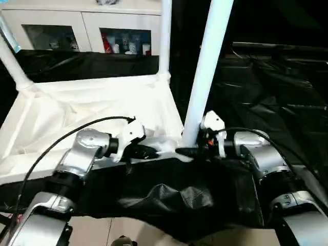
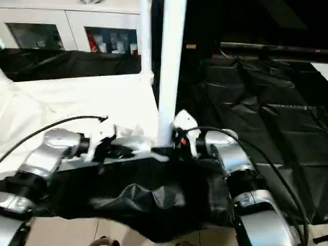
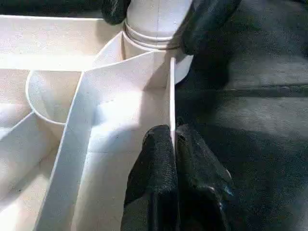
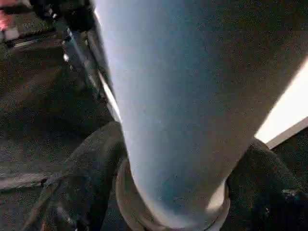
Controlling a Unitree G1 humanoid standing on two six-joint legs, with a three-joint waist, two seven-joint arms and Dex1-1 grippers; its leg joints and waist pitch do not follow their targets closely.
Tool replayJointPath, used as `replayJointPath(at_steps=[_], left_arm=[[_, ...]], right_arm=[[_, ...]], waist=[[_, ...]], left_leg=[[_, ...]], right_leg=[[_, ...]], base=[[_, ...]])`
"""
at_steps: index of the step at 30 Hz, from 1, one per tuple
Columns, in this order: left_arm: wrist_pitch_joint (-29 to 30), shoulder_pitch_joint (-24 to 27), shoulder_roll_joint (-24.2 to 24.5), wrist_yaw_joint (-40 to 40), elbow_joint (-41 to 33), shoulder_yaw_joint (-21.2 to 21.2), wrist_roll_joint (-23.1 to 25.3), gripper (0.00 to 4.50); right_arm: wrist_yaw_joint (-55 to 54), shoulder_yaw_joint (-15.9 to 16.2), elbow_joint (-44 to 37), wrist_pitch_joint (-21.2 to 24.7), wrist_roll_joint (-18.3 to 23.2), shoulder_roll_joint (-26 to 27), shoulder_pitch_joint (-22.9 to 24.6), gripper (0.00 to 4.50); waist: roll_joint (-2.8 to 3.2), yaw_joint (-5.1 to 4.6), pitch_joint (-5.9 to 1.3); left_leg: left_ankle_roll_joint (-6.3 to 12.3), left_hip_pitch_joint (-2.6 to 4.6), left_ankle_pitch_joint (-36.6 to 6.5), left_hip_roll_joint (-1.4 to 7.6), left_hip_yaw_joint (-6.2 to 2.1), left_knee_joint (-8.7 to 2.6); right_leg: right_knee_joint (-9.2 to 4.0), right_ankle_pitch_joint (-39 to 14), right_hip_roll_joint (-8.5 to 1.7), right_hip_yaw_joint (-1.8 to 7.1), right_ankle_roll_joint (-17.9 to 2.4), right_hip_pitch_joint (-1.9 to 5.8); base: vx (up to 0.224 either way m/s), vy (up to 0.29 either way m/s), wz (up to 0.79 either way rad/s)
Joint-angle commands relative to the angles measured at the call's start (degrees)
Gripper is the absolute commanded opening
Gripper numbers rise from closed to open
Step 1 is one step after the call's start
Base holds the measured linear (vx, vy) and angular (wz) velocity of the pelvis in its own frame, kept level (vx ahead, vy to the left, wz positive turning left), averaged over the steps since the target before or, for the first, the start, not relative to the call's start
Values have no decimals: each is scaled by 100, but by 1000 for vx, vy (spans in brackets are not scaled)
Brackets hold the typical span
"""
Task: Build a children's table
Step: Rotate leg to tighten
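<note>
Plastic throughout, the table (image 1: 92, 102) looked light and stiff, its smooth white surfaces likely slippery under rubber fingers. It lay upside down on black sheeting (image 1: 277, 102), ribbed underside up, its long axis running left to right in front of the robot. Three legs stood upright from corner sockets: the near-right leg (image 1: 205, 66), a far-right leg (image 1: 165, 36) and a far-left leg (image 1: 13, 64) that leaned slightly outward. The thin rim wall looked like the best hold for steadying the top; each leg was best taken low, just above its socket, where it flexes least. The left gripper (image 3: 174, 144) had its fingers pressed together on the near edge's rim wall, beside that corner. The right gripper (image 4: 173, 192) stood with fingers spread around the base of the near-right leg, flanking it.
</note>
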Motion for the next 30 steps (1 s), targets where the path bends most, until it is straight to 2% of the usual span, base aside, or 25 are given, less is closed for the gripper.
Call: replayJointPath(at_steps=[1, 3, 8, 12, 15, 16, 17, 18, 21, 22, 25, 26, 29, 30], left_arm=[[-93, -33, -109, -282, -364, -71, -360, 0], [-71, 18, -19, -404, -416, -75, -393, 0], [-34, 39, -3, -450, -451, -78, -398, 0], [11, -18, -140, -169, -387, -68, -332, 0], [101, -253, -385, 550, -84, 63, -188, 0], [148, -436, -575, 1027, 128, 172, -117, 0], [148, -436, -575, 1027, 128, 172, -117, 0], [197, -543, -676, 1250, 244, 199, -70, 0], [341, -847, -988, 1941, 568, 257, 67, 0], [383, -914, -1072, 2108, 629, 274, 89, 0], [468, -1116, -1351, 2644, 835, 334, 144, 0], [441, -1166, -1416, 2775, 909, 344, 169, 0], [305, -1232, -1532, 2895, 1014, 310, 228, 0], [244, -1228, -1530, 2852, 1024, 265, 255, 0]], right_arm=[[214, 212, -131, 149, 30, 26, 51, 286], [433, 260, -232, 210, 81, -17, 111, 269], [489, 297, -296, 264, 121, -3, 162, 261], [394, 259, -366, 381, 214, 142, 247, 259], [-297, 93, -177, 454, 161, 427, 205, 259], [-1079, -48, 107, 441, 43, 684, 104, 256], [-1079, -48, 107, 441, 43, 684, 104, 253], [-1513, -128, 293, 430, -7, 837, 39, 253], [-2614, -285, 718, 384, -110, 1256, -133, 250], [-2896, -350, 817, 387, -106, 1369, -186, 250], [-3829, -613, 1137, 394, -53, 1756, -388, 250], [-4051, -673, 1223, 368, -75, 1853, -440, 250], [-4282, -673, 1369, 190, -146, 2072, -536, 250], [-4148, -711, 1389, 167, -53, 2122, -552, 250]], waist=[[-25, 11, -387], [-33, 19, -381], [-30, 17, -381], [-33, 27, -385], [-28, 28, -381], [-23, 5, -364], [-28, -2, -367], [-31, -19, -367], [-4, -56, -369], [-3, -86, -369], [15, -77, -384], [13, -78, -397], [20, -66, -416], [23, -63, -420]], left_leg=[[155, 70, -1558, 140, -50, -380], [157, 74, -1598, 147, -55, -387], [134, 77, -1606, 140, -51, -386], [130, 72, -1541, 141, -55, -385], [86, 84, -1558, 134, -59, -387], [30, 92, -1646, 112, -52, -388], [-20, 99, -1688, 107, -65, -393], [-70, 108, -1746, 96, -74, -392], [-115, 120, -1867, 92, -99, -404], [-141, 120, -1821, 86, -88, -404], [-152, 116, -1753, 87, -91, -402], [-124, 87, -1659, 86, -90, -398], [-62, 75, -1513, 79, -79, -385], [-10, 71, -1494, 80, -73, -379]], right_leg=[[-414, -1512, -305, 186, -1253, 276], [-414, -1570, -303, 184, -1240, 277], [-421, -1629, -305, 186, -1225, 268], [-417, -1623, -310, 189, -1196, 274], [-425, -1695, -312, 190, -1176, 261], [-461, -1885, -310, 196, -1138, 234], [-464, -2004, -321, 191, -1111, 238], [-493, -2216, -333, 190, -1045, 237], [-519, -2395, -332, 184, -935, 230], [-521, -2332, -318, 191, -947, 209], [-510, -2119, -319, 187, -982, 232], [-480, -1886, -317, 190, -1025, 252], [-437, -1409, -304, 185, -1129, 274], [-429, -1277, -300, 185, -1162, 281]], base=[[0, 0, 0], [0, 0, 0], [0, 0, 0], [0, 0, 0], [0, 0, 0], [0, 0, 0], [0, 0, 0], [0, 0, 0], [0, 0, 0], [0, 0, 0], [0, 0, 0], [0, 0, 0], [0, 0, 0], [0, 0, 0]])
